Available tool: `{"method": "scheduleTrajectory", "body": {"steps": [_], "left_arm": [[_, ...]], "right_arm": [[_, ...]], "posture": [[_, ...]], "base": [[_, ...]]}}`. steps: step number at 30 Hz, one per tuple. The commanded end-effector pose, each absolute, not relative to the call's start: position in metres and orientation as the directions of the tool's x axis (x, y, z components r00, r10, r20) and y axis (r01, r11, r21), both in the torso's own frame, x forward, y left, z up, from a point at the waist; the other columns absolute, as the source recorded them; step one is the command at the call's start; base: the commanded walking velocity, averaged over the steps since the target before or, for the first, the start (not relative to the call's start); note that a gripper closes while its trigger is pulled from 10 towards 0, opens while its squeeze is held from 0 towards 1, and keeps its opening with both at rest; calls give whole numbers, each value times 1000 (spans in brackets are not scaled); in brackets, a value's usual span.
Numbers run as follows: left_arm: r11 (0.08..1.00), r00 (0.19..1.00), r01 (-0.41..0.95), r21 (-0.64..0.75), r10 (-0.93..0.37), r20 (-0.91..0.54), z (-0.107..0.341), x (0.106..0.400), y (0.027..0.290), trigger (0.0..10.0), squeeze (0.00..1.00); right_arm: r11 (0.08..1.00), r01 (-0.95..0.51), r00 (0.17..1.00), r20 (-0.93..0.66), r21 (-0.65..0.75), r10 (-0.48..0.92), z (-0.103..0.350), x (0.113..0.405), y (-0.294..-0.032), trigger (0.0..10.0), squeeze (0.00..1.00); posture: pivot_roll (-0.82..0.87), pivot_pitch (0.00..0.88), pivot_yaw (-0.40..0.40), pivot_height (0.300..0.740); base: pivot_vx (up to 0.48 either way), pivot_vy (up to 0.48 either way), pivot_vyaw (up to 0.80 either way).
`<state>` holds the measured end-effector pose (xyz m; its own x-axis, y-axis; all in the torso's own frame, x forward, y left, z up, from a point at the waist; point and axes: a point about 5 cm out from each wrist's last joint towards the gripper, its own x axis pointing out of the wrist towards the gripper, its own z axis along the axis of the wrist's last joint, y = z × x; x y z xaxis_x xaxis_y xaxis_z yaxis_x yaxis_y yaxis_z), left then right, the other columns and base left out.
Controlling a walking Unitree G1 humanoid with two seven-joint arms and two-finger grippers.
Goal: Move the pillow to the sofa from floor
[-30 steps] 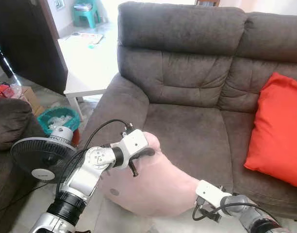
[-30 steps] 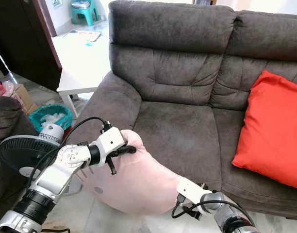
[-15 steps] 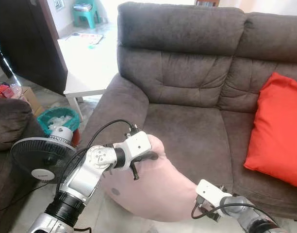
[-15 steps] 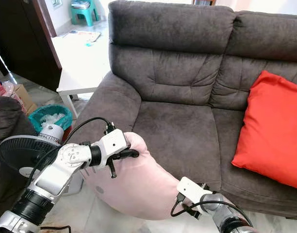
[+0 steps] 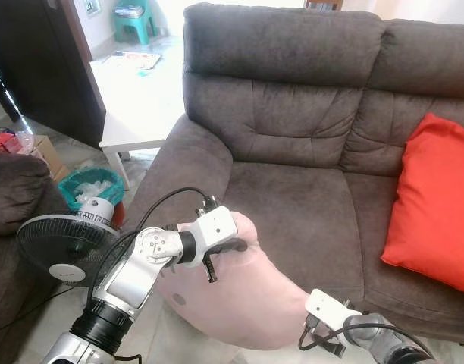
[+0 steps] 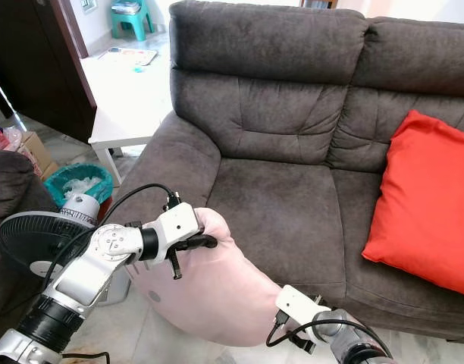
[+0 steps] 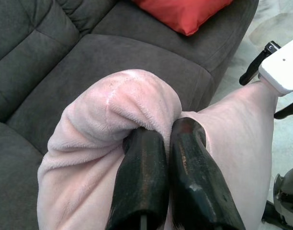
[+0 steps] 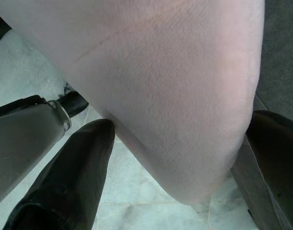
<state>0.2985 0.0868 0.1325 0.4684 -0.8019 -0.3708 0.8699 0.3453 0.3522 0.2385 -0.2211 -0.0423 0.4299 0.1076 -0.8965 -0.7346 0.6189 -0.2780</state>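
Pillow (image 5: 239,299), pink and plush, hangs in front of the sofa (image 5: 308,152), its long axis slanting from an upper end by the sofa's left armrest down toward the robot's right; the upper corner leans against the seat's front edge while the lower end dips below it, above the tiled floor (image 5: 35,318). In the left eye view the left gripper (image 5: 230,246) pinches that upper corner, and the right gripper (image 5: 314,334) sits at the lower end. A red cushion (image 5: 433,205) rests on the sofa's right seat, and a fan (image 5: 65,246) stands at the left. The right eye view shows the same; against half a second ago the right wrist sits lower and the lower end sags further, while the upper corner is about where it was. In the left wrist view the two fingers (image 7: 141,182) are nearly together, clamping a fold of pillow fabric. In the right wrist view the fingers (image 8: 70,182) are spread wide on either side of the pillow's rounded lower end, floor beneath it.
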Motion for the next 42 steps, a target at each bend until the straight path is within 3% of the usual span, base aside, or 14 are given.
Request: {"method": "scheduleTrajectory", "body": {"steps": [1, 10, 11, 12, 13, 42], "left_arm": [[338, 481, 837, 431, -829, -286, 158, 300, 81, 10000, 0], [351, 498, 824, 444, -823, -274, 161, 302, 82, 10000, 0], [352, 499, 823, 445, -822, -273, 161, 302, 82, 10000, 0], [352, 500, 823, 446, -822, -272, 161, 302, 82, 10000, 0], [352, 500, 823, 446, -822, -272, 161, 302, 82, 10000, 0], [352, 515, 810, 469, -809, -283, 158, 305, 81, 10000, 0]], "right_arm": [[631, -730, 415, -904, -263, 104, -45, 235, -222, 10000, 0], [631, -742, 376, -920, -226, 113, -53, 224, -220, 10000, 0], [632, -742, 376, -919, -222, 118, -54, 223, -219, 4275, 0], [633, -742, 376, -919, -220, 121, -54, 222, -219, 1765, 0], [633, -742, 378, -918, -221, 123, -54, 222, -218, 0, 0], [615, -750, 398, -909, -244, 124, -54, 224, -215, 0, 0]], "posture": [[82, 3, -48, 740], [82, 3, -49, 740], [82, 3, -49, 740], [82, 3, -49, 740], [82, 3, -49, 740], [77, 0, -48, 740]], "base": [[0, 0, 0], [0, 0, 0], [0, 0, 0], [0, 0, 0], [0, 0, 0], [0, 0, 0]]}}
